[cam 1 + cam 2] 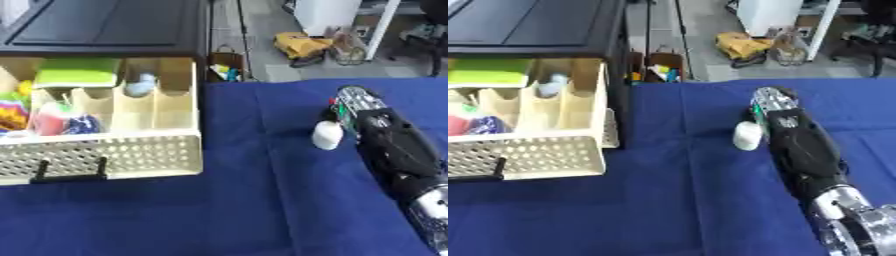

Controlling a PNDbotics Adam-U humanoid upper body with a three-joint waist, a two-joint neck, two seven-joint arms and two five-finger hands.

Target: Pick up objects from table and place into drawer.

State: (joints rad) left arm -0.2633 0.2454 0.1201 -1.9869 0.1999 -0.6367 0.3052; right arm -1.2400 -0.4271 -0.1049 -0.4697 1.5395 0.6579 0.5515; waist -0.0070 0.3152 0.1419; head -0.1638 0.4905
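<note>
Reaching with the right hand (352,102), fingers hidden so grip state unclear, beside the white bottle (327,135) on the counter (245,200), well apart from the drawer (105,155), risking toppling it.

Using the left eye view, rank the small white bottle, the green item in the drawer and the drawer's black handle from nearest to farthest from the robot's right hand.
1. small white bottle, right at the right hand, on its left side.
2. black handle, on the drawer's perforated front, far to the left.
3. green item, in a back compartment of the drawer, far left; close to the handle's rank, hard to separate.
</note>
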